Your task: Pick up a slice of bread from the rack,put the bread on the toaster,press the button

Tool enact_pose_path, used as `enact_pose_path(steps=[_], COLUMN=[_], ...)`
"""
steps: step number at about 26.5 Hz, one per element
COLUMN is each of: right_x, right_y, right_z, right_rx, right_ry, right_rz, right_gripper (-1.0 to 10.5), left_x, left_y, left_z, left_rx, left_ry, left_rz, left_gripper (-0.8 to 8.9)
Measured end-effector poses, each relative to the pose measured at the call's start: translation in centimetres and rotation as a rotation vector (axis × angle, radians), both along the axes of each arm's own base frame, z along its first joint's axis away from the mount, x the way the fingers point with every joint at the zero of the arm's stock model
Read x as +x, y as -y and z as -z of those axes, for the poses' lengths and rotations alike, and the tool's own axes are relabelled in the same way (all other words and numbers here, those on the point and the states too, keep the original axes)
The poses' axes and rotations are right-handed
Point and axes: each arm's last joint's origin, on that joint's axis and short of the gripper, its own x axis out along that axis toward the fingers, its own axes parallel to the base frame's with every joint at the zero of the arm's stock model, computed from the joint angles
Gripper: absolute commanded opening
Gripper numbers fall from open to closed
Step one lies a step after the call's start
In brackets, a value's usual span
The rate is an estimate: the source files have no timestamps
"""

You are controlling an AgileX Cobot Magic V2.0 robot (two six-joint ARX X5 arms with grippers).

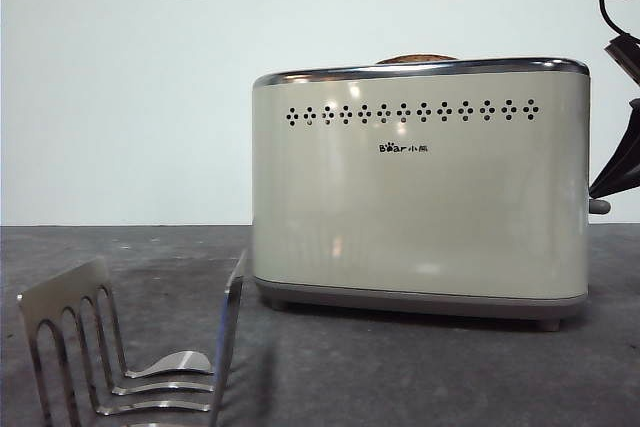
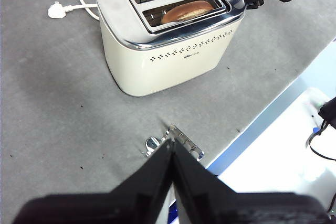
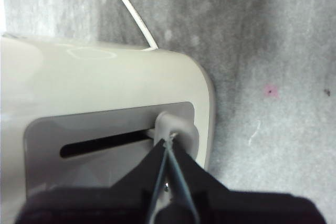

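Here, on grey table (image 1: 420,367) below white wall (image 1: 100,97), right fingers (image 3: 167,142) clenched against button (image 3: 176,124).

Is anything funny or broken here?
Nothing looks broken or spilled. The slice of bread sits in a slot of the toaster, the rack is empty, and the right end effector is on the button. One oddity: the toaster's white plug lies loose on the table.
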Motion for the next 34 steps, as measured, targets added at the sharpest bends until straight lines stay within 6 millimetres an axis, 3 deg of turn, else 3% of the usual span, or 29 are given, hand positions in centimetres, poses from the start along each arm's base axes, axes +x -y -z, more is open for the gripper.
enact_pose_path(steps=[22,34], right_x=[1.0,1.0], right_y=[0.3,0.3], right_z=[1.6,1.6], right_rx=[0.008,0.013], right_ry=[-0.074,-0.072], right_rz=[0.004,0.004], right_gripper=[-0.1,-0.1], left_x=[0.6,0.6], left_y=[0.8,0.8], left_z=[0.2,0.2], left_rx=[0.022,0.022], left_ry=[-0.021,-0.021], left_rz=[-0.001,-0.001], left_gripper=[-0.09,-0.09])
